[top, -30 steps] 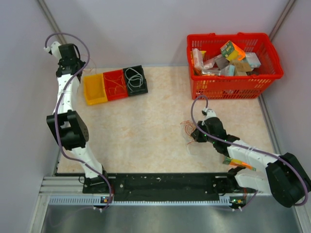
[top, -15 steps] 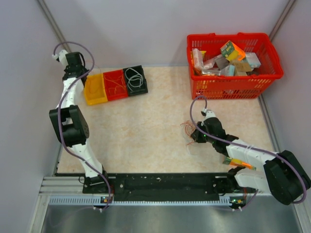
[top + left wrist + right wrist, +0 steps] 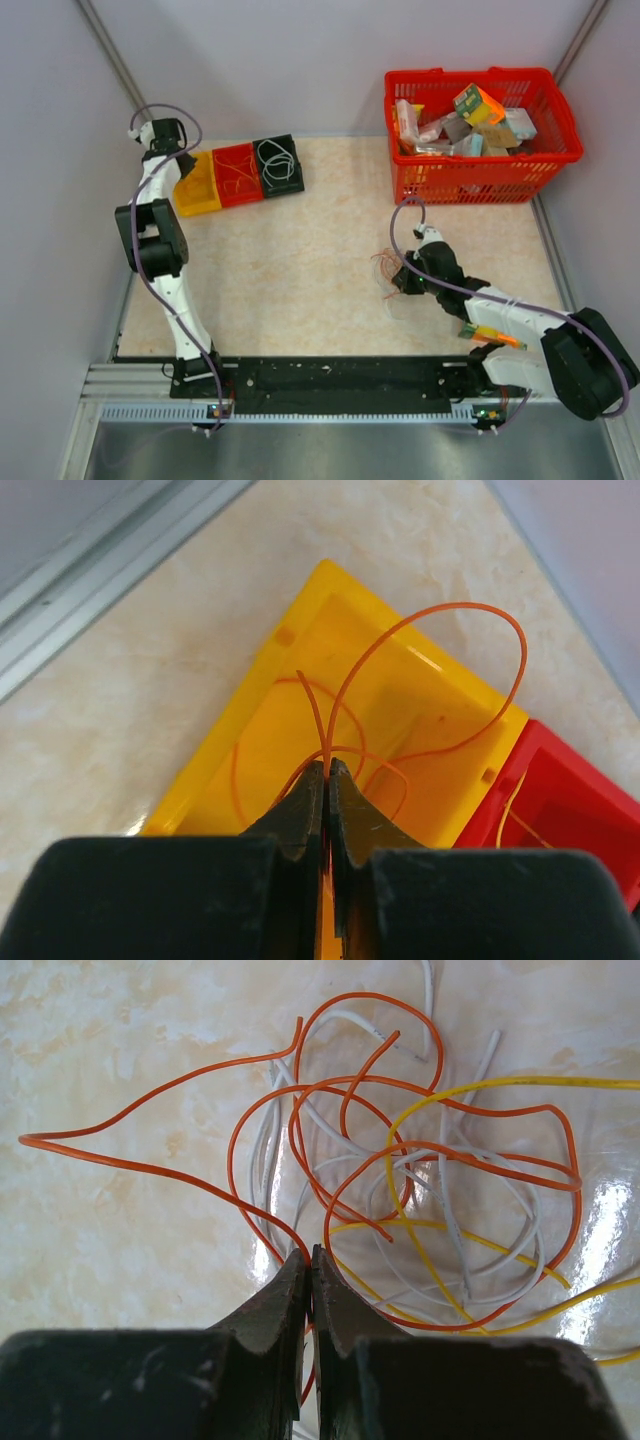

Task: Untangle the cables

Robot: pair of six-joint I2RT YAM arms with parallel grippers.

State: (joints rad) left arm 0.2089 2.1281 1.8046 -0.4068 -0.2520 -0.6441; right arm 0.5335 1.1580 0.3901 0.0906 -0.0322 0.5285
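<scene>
At the upper left of the worktop (image 3: 320, 260), the left jaws pinch an orange cable (image 3: 470, 604) that loops upward over the yellow bin (image 3: 290, 635), close to the wall (image 3: 60, 200). Lower right, the right jaws clench an orange strand (image 3: 160, 1170) of the tangled cables (image 3: 440, 1200), which lie flat in open room, with the red basket (image 3: 480, 180) well apart.

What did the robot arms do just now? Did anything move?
The left arm swung rightwards, away from the wall. That brought the left gripper, shut on an orange cable, over the yellow bin. The right gripper stayed put, shut on an orange strand of the cable tangle. The red basket did not move either.
</scene>
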